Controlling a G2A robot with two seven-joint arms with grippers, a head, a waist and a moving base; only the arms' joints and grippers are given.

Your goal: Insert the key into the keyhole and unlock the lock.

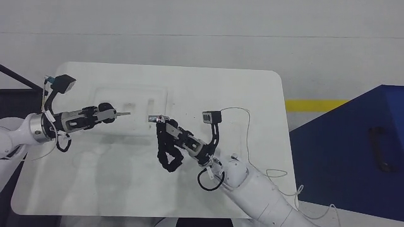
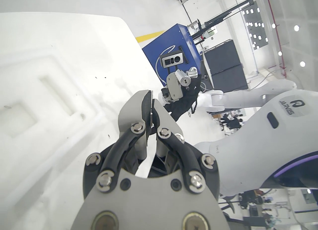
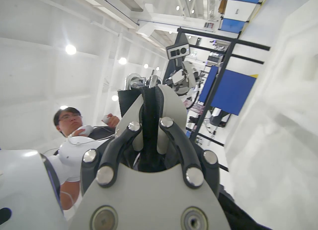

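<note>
Left end effector (image 1: 112,114) pinched tight on thin flat metal key (image 1: 124,113), above smooth white bench (image 1: 252,94). Tip faces lock (image 2: 182,80), a gap between. Right end effector (image 3: 150,92) clamped on lock: grey body, chrome shackle, round keyhole.

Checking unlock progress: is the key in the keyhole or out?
Out. The key in the left end effector sits apart from the lock; its keyhole shows empty.
</note>
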